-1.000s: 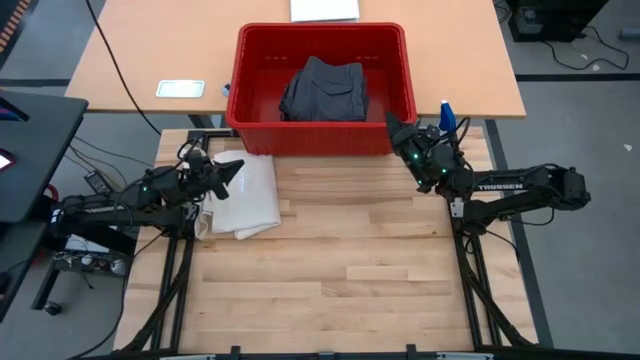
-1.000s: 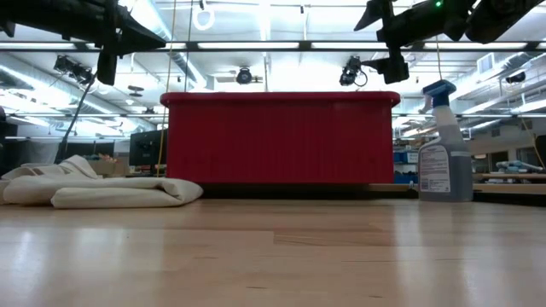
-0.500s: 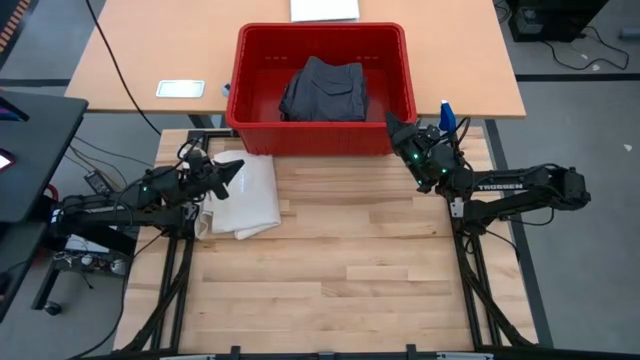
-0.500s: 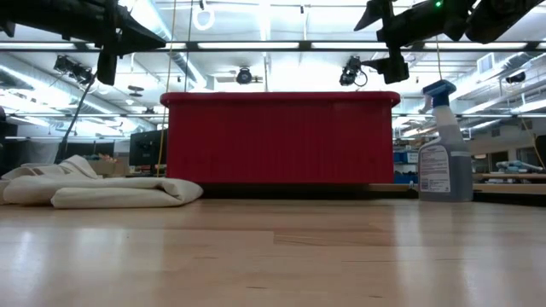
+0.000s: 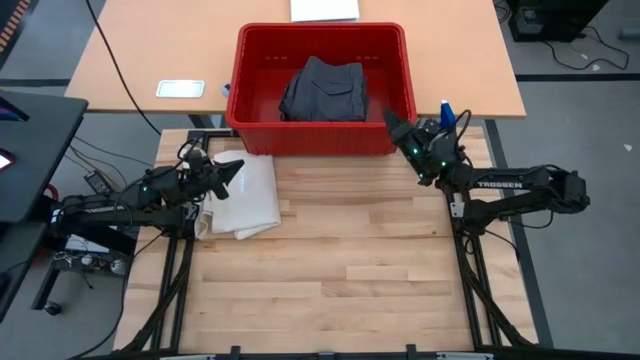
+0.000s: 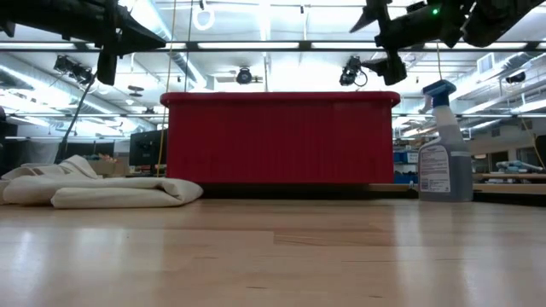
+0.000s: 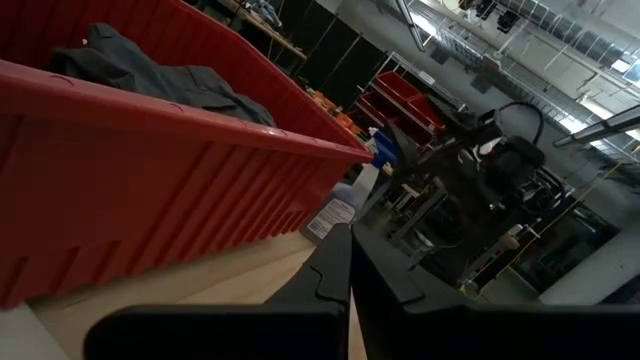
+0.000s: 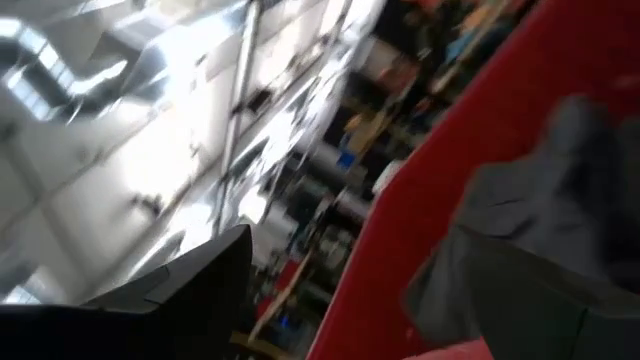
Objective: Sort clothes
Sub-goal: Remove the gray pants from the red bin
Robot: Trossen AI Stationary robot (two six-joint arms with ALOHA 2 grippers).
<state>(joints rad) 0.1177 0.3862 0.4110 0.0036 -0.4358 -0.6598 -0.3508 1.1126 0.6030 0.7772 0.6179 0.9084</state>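
Observation:
Dark charcoal-grey shorts [image 5: 325,90] lie crumpled on the floor of a red bin [image 5: 320,140]; they also show in the left wrist view [image 7: 160,75] and the right wrist view [image 8: 540,210]. No black or plaid piece is in view. My right gripper [image 5: 392,120] hangs open in the air at the bin's near right corner, pointing at the shorts [image 8: 355,250]. My left gripper [image 5: 238,173] is shut [image 7: 350,240] and hovers above the cream tote bag [image 5: 250,195], which lies flat on the table's left side.
A spray bottle [image 5: 447,112] stands just right of the bin, close to my right arm [image 6: 444,153]. The bin [image 6: 281,141] sits at the wooden table's far edge. A white flat device [image 5: 180,88] lies on the desk behind.
My right gripper has moved a little toward the red bin, up over its near right corner. My left arm, the tote bag and the shorts stay where they were.

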